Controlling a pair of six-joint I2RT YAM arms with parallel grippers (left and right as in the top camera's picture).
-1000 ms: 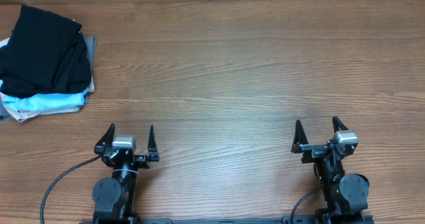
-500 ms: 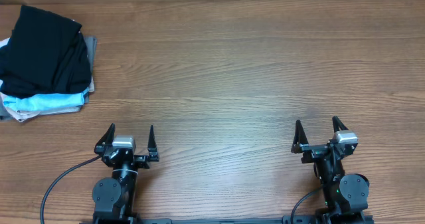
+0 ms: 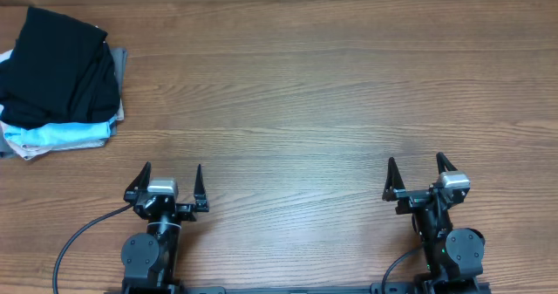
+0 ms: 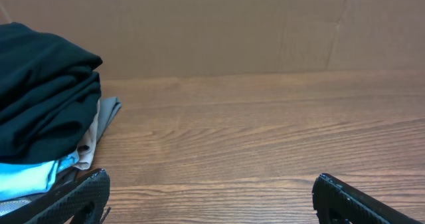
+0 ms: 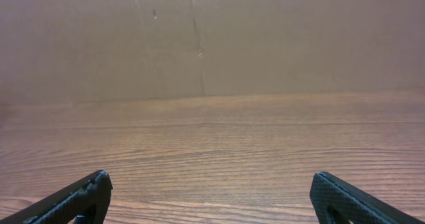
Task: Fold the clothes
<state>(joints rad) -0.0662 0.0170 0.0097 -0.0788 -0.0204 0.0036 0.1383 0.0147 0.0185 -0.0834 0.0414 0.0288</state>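
Note:
The clothes, a black T-shirt (image 3: 59, 67), lie bunched on top of a pile at the table's far left; in the left wrist view the black T-shirt (image 4: 40, 98) fills the left side. My left gripper (image 3: 172, 169) stands open near the front edge, well short of the pile, with nothing between its fingers; the same gripper (image 4: 211, 184) shows only bare wood between its tips. My right gripper (image 3: 415, 163) is open at the front right, far from the shirt, and that gripper (image 5: 211, 183) frames bare tabletop.
Under the black shirt lie folded garments: a pale blue one (image 3: 61, 134) and a beige-grey one (image 4: 89, 141). A brown cardboard wall (image 5: 199, 38) runs along the table's far edge. Wood tabletop (image 3: 305, 93) stretches between the pile and the arms.

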